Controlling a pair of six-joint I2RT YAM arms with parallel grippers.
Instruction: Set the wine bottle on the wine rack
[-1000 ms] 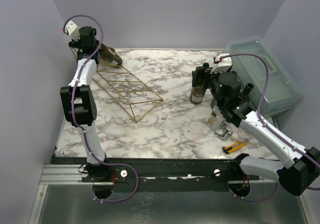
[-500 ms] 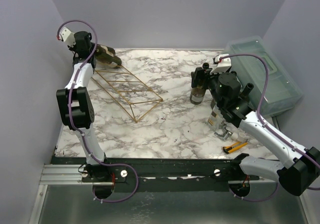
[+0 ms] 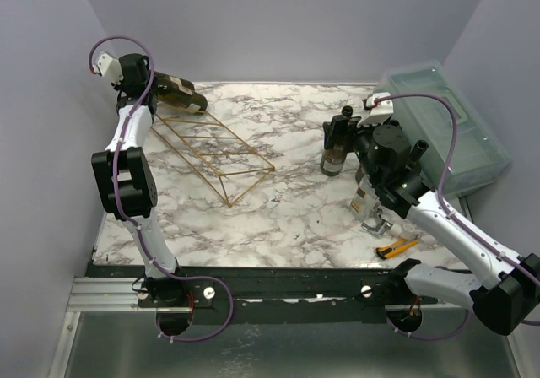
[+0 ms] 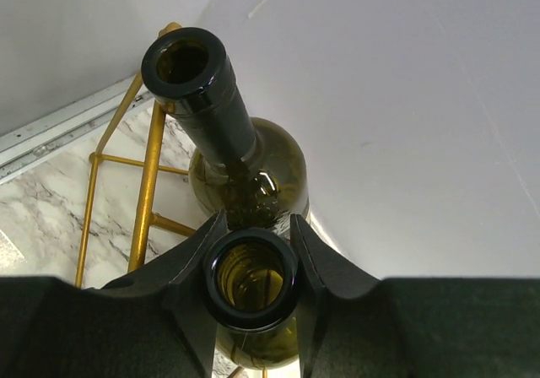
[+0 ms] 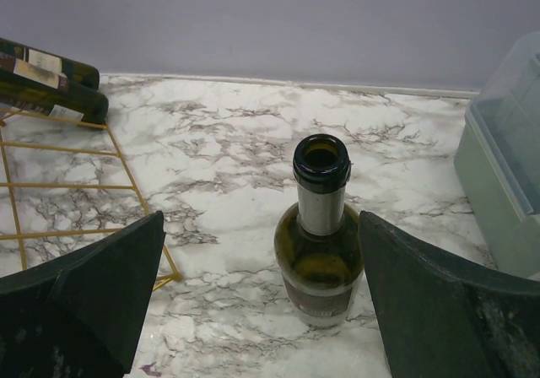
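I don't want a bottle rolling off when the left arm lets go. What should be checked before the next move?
1. Left pincer shut on neck of held bottle: ok.
2. Held bottle settled on wine rack: cannot tell.
3. Second lying bottle clear of it: cannot tell.
4. Right pincer open: ok.
5. Upright bottle standing on table: ok.

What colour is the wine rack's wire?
Gold. The wine rack shows it best in the left wrist view.

A translucent lidded box (image 3: 447, 129) stands at the far right of the marble surface (image 3: 287, 213); a yellow cutter (image 3: 396, 247) lies near its front edge.
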